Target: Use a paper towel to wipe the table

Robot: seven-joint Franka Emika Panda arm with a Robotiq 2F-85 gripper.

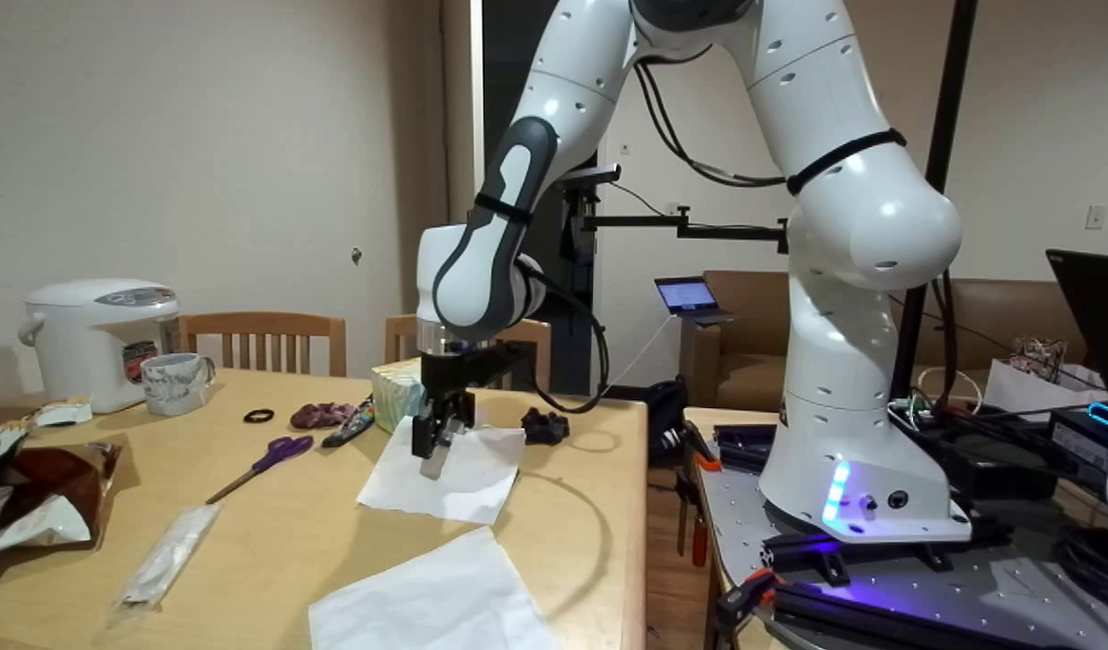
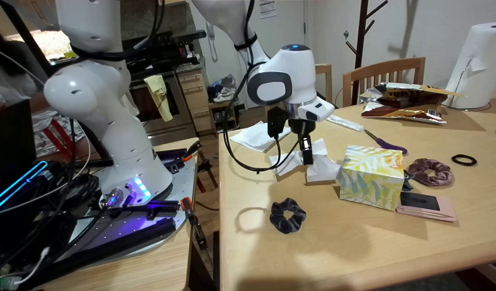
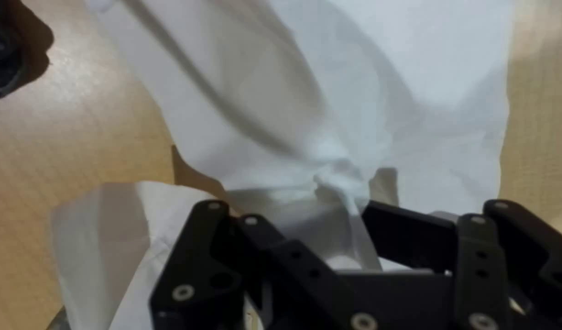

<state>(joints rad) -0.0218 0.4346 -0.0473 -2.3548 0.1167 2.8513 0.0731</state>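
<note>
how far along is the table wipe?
Looks done: grasping the paper towel; the wrist view shows it bunched in the gripper. In hand: the gripper is low over the table, the sheet splayed around it. Left: probably the wiping strokes, then release; whether any wiping has happened, these stills can't tell.

The paper towel (image 1: 472,489) looks matt, the wooden table (image 1: 287,524) smooth, the dark scrunchie (image 2: 278,218) velvety.

Foil bag (image 2: 409,98), lettered perhaps “URT”, door notice (image 2: 267,9), illegible
</note>
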